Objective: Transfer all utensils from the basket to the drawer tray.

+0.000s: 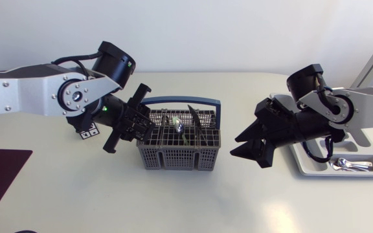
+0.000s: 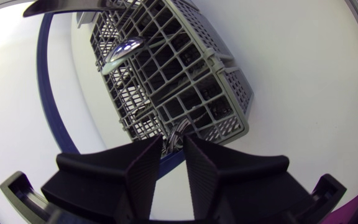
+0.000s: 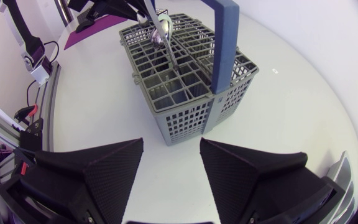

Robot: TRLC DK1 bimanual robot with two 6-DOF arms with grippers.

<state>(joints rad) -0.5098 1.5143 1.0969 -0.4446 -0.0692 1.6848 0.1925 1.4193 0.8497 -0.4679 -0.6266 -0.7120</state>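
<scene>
Open just a slit and seemingly empty, my left gripper [image 2: 173,140] could catch the grey plastic lattice basket [image 2: 188,81] and tip it

Grey basket [image 1: 173,159] with standing spoon [image 1: 177,123]; spoons [image 1: 351,164] in white tray [image 1: 313,169].

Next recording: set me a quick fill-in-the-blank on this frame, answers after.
1. The basket has a ___ handle.
2. The right gripper is ___, with nothing between its fingers.
3. Some spoons already lie in the ___ near the right arm.
Answers: blue; open; tray.
</scene>
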